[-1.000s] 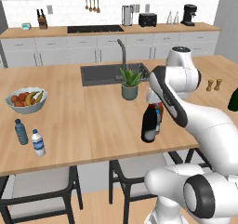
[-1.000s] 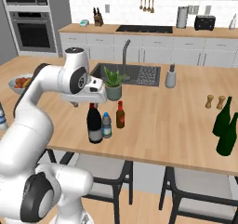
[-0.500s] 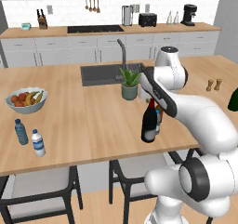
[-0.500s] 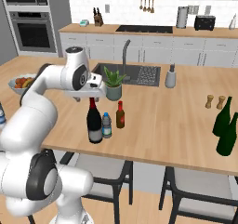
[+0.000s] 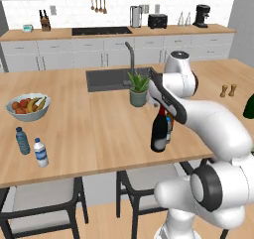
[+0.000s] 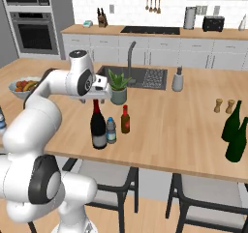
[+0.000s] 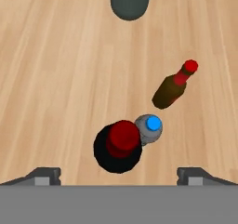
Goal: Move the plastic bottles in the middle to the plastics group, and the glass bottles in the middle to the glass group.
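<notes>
Arm swung lower, wide-open hand (image 7: 118, 175) over wine bottle (image 5: 159, 132), both fingertips in view.

Flat, even brightness covers the rendered kitchen, with no glare and no clear light source. Shadows are faint: none shows on the wooden counter (image 7: 56, 69) beneath the wine bottle (image 7: 118, 146). All views look slightly soft and pixelated, without bending at the edges.

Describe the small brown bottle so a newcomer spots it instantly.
Find the potted plant beside the sink. Three bottles cluster in front of it on the wooden island counter; the small brown glass bottle with the red top stands rightmost, slimmer than its neighbours.
</notes>
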Available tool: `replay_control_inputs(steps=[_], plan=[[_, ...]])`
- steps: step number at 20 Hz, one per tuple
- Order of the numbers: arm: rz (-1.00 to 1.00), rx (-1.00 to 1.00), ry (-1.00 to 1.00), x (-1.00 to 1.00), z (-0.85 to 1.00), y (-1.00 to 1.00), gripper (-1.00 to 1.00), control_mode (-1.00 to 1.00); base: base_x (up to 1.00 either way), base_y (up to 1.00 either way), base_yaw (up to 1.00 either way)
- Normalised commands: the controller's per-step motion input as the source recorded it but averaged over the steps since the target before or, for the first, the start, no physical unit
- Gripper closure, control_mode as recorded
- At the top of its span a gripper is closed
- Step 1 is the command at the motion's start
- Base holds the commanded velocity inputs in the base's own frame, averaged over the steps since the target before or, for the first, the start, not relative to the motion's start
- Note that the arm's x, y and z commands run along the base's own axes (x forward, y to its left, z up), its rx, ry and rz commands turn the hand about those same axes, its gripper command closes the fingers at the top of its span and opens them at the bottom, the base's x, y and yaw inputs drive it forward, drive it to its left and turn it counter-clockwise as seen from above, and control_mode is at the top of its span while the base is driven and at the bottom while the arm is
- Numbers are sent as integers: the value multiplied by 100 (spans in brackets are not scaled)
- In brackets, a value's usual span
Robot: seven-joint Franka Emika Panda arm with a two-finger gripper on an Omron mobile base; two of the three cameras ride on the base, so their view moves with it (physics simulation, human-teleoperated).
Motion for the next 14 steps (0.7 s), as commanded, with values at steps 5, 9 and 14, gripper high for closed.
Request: replay_control_inputs(steps=[5,9,14], plan=[[3,0,-1,0,-30,0,-100,-100,0,0,0],[3,0,0,4,-21,0,-100,-100,0,0,0],[2,0,0,3,-17,0,-100,-100,0,0,0]])
